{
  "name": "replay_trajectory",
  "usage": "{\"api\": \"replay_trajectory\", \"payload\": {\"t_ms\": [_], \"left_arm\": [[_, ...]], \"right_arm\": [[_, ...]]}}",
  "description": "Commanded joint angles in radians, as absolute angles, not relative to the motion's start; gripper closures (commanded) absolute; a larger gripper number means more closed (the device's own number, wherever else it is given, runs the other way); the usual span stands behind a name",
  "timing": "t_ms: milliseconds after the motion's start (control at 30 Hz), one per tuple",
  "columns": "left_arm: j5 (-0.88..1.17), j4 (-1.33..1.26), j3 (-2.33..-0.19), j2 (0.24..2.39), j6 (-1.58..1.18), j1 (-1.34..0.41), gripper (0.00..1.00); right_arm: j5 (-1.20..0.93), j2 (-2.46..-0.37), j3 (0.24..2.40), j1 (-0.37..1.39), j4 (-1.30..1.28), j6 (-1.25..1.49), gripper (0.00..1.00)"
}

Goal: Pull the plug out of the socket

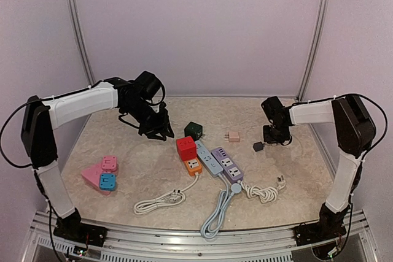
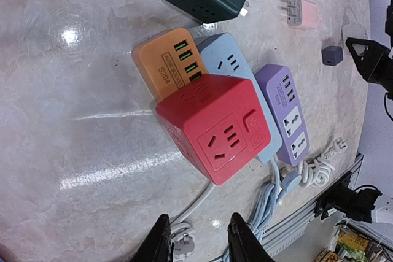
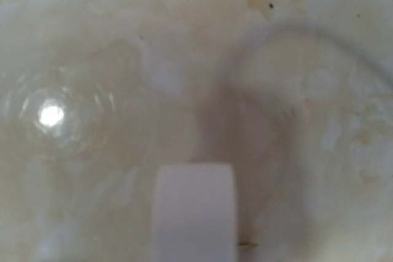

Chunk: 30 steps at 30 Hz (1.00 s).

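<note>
A red cube socket [image 1: 186, 148] sits plugged on top of an orange power strip [image 1: 193, 165]. In the left wrist view the red cube [image 2: 215, 127] covers the near end of the orange strip [image 2: 169, 62]. My left gripper [image 1: 156, 126] hovers behind and left of the cube. Its black fingers [image 2: 158, 243] are spread and empty, a short way from the cube. My right gripper [image 1: 276, 139] points down at the table at the right with its fingers apart, next to a small dark adapter [image 1: 258, 146]. The right wrist view is a close blur of the table with a white shape [image 3: 193, 213].
A blue strip [image 1: 209, 162] and a purple strip [image 1: 226, 162] lie beside the orange one, with coiled cords [image 1: 161, 200] in front. A dark green cube [image 1: 194, 130] and a pink adapter [image 1: 232, 135] lie behind. A pink triangular base [image 1: 92, 177] with two cubes lies at the left.
</note>
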<state>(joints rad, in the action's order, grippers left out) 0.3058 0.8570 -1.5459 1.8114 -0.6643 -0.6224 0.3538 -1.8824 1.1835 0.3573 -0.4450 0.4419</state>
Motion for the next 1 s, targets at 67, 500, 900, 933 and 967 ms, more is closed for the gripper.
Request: {"api": "replay_trajectory", "payload": {"t_ms": [67, 500, 900, 933, 967], "left_arm": [[0.295, 0.880, -1.534, 1.772, -0.639, -0.635, 0.68], [0.229, 0.949, -1.641, 1.831, -0.570, -0.697, 0.47], [0.248, 1.026, -1.811, 1.968, -0.327, -0.710, 0.02], [0.253, 1.037, -1.827, 1.995, -0.295, -0.710, 0.01], [0.257, 1.043, -1.842, 2.011, -0.263, -0.709, 0.01]], "right_arm": [[0.354, -1.897, 1.197, 0.349, -0.441, 0.453, 0.69], [0.274, -1.814, 1.201, 0.400, -0.427, 0.478, 0.51], [0.147, -1.706, 1.173, 0.512, -0.368, 0.525, 0.47], [0.140, -1.704, 1.173, 0.527, -0.363, 0.529, 0.46], [0.135, -1.703, 1.175, 0.541, -0.359, 0.536, 0.46]]}}
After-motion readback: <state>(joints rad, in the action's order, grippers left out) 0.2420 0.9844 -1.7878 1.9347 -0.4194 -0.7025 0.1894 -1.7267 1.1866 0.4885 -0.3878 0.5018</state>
